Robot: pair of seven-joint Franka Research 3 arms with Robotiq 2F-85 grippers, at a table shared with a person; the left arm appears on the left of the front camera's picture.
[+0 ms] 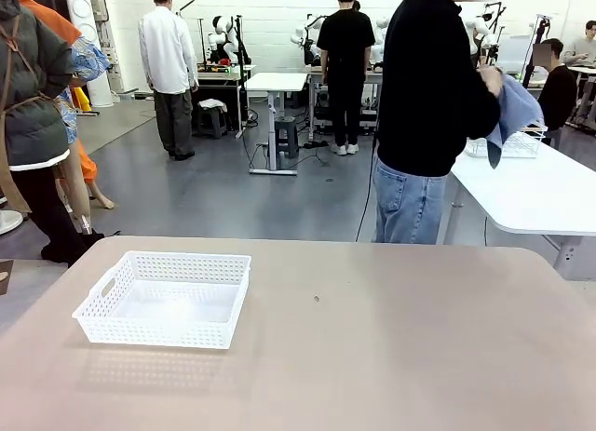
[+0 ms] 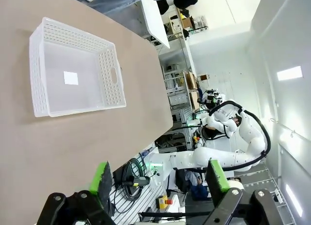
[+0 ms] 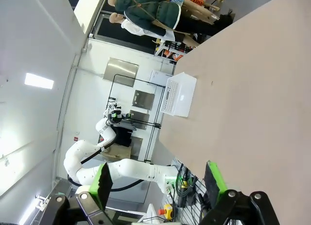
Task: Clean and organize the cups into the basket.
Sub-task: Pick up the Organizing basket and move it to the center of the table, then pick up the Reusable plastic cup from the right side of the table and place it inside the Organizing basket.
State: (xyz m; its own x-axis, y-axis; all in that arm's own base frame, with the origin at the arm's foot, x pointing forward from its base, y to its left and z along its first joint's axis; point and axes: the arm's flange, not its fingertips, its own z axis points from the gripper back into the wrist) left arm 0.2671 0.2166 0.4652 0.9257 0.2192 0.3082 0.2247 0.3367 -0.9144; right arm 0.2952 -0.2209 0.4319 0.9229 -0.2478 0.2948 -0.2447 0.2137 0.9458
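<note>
The white lattice basket (image 1: 177,258) stands empty on the left part of the tan table (image 1: 400,347). The left wrist view has the basket (image 2: 111,78) ahead of my left gripper (image 2: 160,179), which hangs above the table with its green pads (image 2: 101,177) wide apart and nothing between them. My right gripper (image 3: 158,179) is open too and holds nothing; the basket (image 3: 171,96) sits far off from it. The cups are out of view. A person at the far side turns toward a white side table and holds a blue cloth (image 1: 515,113) in both hands.
On the white side table (image 1: 540,194) at the far right stands a white wire basket (image 1: 510,145). A tiny dark speck (image 1: 316,299) lies mid-table. Other people stand farther back in the room.
</note>
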